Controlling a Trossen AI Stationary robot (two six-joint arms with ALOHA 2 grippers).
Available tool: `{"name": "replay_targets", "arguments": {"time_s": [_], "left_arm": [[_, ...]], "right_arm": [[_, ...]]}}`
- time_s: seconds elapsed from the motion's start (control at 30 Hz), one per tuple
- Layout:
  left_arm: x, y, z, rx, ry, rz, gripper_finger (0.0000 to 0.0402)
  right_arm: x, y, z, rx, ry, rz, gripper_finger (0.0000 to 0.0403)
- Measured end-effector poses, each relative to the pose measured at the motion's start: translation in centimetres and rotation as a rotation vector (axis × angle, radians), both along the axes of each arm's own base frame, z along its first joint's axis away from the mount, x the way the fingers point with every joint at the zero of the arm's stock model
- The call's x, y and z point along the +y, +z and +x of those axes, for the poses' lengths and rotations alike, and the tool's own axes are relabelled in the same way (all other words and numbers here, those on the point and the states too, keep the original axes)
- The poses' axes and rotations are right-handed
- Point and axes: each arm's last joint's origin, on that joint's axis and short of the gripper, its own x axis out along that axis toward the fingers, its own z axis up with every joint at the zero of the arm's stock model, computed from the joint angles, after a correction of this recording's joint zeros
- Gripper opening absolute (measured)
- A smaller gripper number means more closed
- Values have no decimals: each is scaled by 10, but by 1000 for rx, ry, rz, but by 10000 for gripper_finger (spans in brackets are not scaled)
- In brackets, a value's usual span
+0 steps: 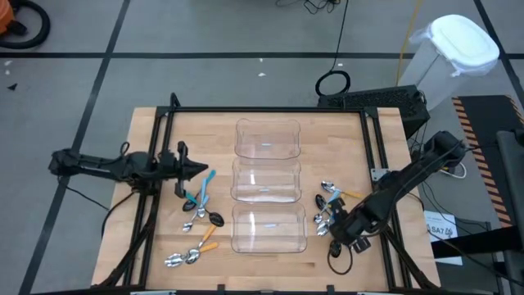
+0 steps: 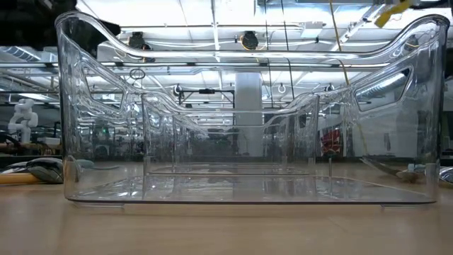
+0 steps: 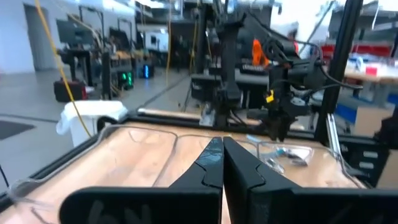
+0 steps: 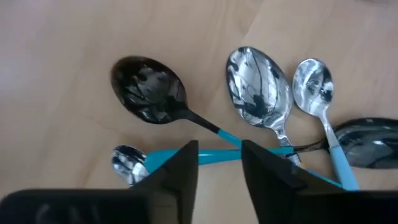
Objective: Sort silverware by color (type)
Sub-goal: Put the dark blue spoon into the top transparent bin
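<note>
The silverware lies in two heaps on the wooden table. The left heap [image 1: 196,225] has spoons with light-blue and orange handles, and so does the right heap [image 1: 327,205]. My right gripper [image 4: 219,163] points down over the right heap, open. A light-blue handle [image 4: 217,154] of a dark-bowled spoon [image 4: 127,163] runs across under the gap between its fingers. I cannot see it touching any spoon. A dark-bowled spoon [image 4: 149,90] and two silver spoons [image 4: 258,87] lie just beyond. My left gripper [image 1: 196,170] is shut, level above the table's left side, holding nothing.
Three clear plastic bins [image 1: 266,184] stand in a row from far to near down the table's middle, between the two heaps. The nearest bin [image 2: 248,113] fills the low view. A black frame [image 1: 270,111] runs along the table's edges.
</note>
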Motion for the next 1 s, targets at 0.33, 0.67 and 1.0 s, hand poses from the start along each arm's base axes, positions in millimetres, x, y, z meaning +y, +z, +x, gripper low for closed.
{"name": "replay_targets", "arguments": {"time_s": [0.33, 0.67, 1.0], "left_arm": [[-23, 26, 72, 238, -75, 37, 1], [-46, 45, 139, 517, -121, 158, 1], [-57, 45, 168, 567, -156, 270, 1]], "right_arm": [[11, -22, 12, 7, 150, -27, 159], [13, -32, 13, 56, 237, -38, 138], [13, -32, 14, 42, 294, -49, 114]]}}
